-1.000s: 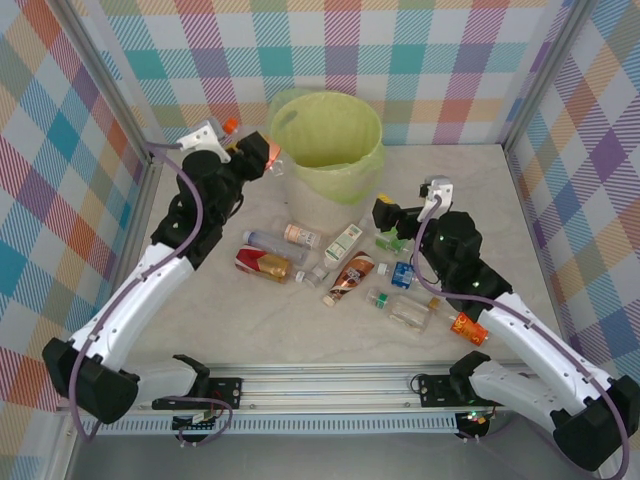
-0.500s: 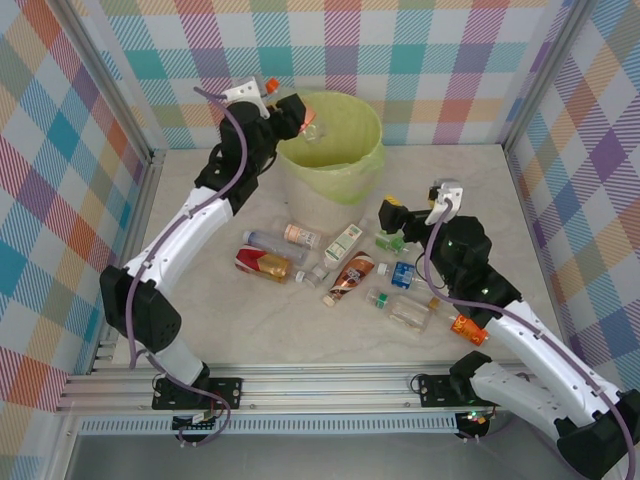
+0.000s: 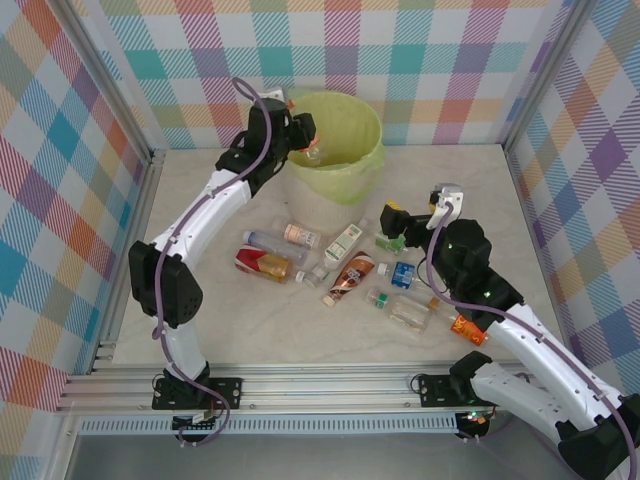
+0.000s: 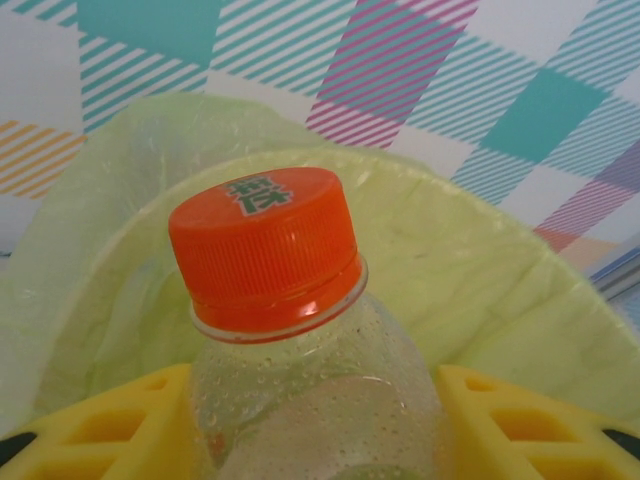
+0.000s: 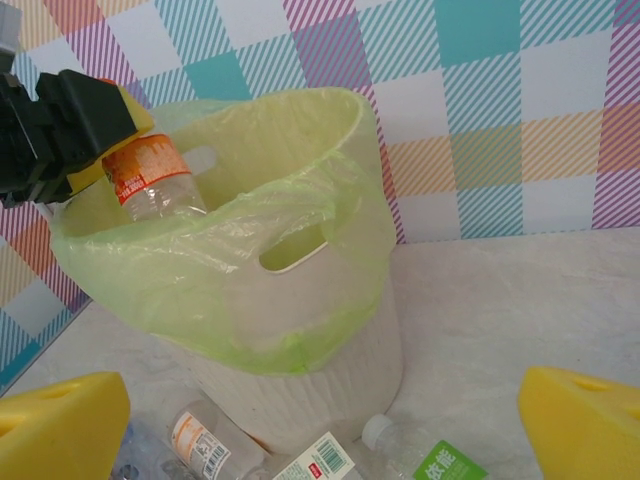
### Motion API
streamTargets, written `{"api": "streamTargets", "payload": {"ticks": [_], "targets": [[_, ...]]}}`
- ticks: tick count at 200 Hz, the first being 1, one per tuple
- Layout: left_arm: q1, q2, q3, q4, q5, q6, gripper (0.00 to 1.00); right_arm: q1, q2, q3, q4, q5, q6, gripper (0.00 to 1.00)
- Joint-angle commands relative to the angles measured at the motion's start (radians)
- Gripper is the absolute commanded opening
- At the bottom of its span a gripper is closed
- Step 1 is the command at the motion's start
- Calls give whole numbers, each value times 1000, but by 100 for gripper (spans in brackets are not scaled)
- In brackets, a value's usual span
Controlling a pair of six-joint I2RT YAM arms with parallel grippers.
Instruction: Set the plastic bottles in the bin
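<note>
1. The left arm (image 3: 215, 205) is stretched long from its near-left base. Its elbow is out to the side and its wrist is raised to the near-left rim of the round beige bin lined with a pale yellow-green bag (image 3: 345, 182).
2. The left jaws are pinching a small clear plastic bottle with an orange cap (image 4: 265, 250) by its body, with a yellow pad (image 4: 110, 430) on either side. The cap points up, and the bottom end hangs into the bin's open mouth.
3. The right arm (image 3: 530, 345) bends up from the near-right base. The right jaws are spread wide and high over the desk, their yellow pads (image 5: 60, 420) well apart.
4. The bin stands straight ahead of the right jaws. Just below and between them lies a green-labelled clear bottle (image 5: 425, 462), with a white-and-green labelled bottle (image 5: 325, 462) beside it.
5. More loose bottles lie to the left of the right jaws and nearer the bases: a red-labelled bottle (image 3: 262, 263), a brown-labelled bottle (image 3: 350, 277) and a blue-labelled bottle (image 3: 403, 273). An orange bottle (image 3: 468, 328) lies behind the right jaws, beside the forearm.
6. Bare desk (image 3: 250, 330) lies open under the left arm, and there is more to the right of the bin.
7. The desk is pale and marbled. Pastel checked panels (image 3: 400, 60) wall it in, and an aluminium rail (image 3: 330, 375) runs along the near edge.
</note>
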Motion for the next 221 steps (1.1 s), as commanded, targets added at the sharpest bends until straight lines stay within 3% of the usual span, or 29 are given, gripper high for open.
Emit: {"api": "streamTargets", "payload": {"ticks": [1,42,68,163,221], "targets": [[5,31,61,-148,-36,58,50,8,-9,-11,-2,20,18,100],[5,38,59,-220,-136,77,53,7,2,-10,-5,29,15,100],[5,33,64,-244,-158,84,61,8,8,-9,-4,40,12,100],[6,61,235,-396,-11,51,86,6,49,1,-44,90,26,100],[11,-16,227,-414,100,15,97,-6,59,12,-273,144,76,100]]}}
